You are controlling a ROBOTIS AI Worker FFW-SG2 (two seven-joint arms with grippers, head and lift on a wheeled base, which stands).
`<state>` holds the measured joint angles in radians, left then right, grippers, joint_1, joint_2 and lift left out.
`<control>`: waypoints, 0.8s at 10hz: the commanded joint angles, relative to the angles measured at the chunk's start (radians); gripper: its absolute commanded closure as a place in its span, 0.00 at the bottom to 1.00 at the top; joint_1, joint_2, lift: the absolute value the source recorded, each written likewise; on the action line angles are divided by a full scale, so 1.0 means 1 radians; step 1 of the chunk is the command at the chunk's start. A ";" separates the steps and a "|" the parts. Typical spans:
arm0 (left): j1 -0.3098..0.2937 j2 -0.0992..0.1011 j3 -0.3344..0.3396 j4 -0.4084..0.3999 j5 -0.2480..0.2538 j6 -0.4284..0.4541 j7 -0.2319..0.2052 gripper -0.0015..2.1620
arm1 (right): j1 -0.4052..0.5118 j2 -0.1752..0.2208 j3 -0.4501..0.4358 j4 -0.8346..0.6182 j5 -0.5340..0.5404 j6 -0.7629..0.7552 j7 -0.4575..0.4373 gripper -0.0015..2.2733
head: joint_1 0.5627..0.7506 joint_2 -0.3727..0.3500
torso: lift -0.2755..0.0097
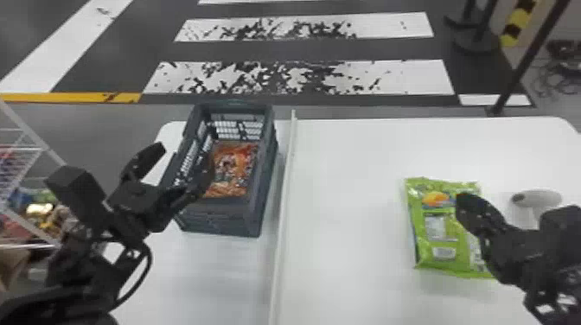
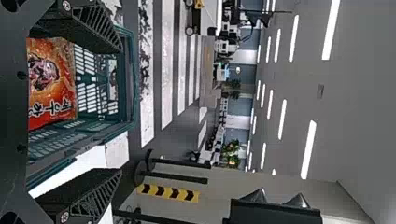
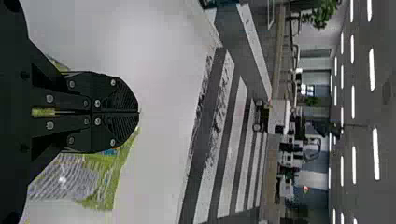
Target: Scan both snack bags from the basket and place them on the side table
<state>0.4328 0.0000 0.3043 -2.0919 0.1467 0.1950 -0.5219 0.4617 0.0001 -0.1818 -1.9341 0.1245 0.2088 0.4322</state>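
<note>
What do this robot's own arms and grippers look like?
The left arm and right arm are black and angular; a black cable loops beside the left one. The left gripper and right gripper have black, ridged fingers; pale round screw heads dot the right one's.

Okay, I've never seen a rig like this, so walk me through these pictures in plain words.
This is a robot with two black arms. The head view looks down from its head; each wrist view comes from a camera on one arm and is shown turned sideways.

On the white surface stands a dark basket with an orange snack bag inside. Farther right lies a green snack bag, beside what looks like a handheld scanner.

The left fingers are spread open at the basket. The right fingers are closed together above the green bag. Neither arm appears to hold anything.
</note>
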 commanded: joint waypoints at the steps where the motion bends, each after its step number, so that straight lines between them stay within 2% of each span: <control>1: 0.003 -0.002 0.009 0.000 0.007 -0.005 -0.003 0.04 | -0.006 0.001 -0.073 -0.009 -0.009 0.051 -0.029 0.07 | 0.70 0.58 | 0.70; 2: 0.003 -0.002 0.009 0.000 0.008 -0.008 -0.001 0.04 | -0.023 0.001 -0.117 -0.008 -0.011 0.094 -0.055 0.00 | 0.70 0.52 | 0.70; 4: 0.000 -0.003 0.006 0.000 0.008 -0.005 -0.003 0.04 | -0.071 0.001 -0.191 0.017 0.026 0.217 -0.079 0.00 | 0.70 0.42 | 0.70; 6: 0.001 -0.003 0.006 0.003 0.008 -0.005 -0.003 0.04 | -0.143 0.001 -0.211 0.106 0.064 0.278 -0.078 0.01 | 0.70 0.31 | 0.70; 8: 0.004 -0.003 0.009 0.003 0.010 -0.005 -0.003 0.04 | -0.215 -0.040 -0.203 0.198 0.073 0.306 -0.078 0.01 | 0.70 0.29 | 0.70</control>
<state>0.4365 0.0000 0.3120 -2.0898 0.1560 0.1887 -0.5246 0.2674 -0.0290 -0.3877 -1.7612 0.1933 0.5032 0.3543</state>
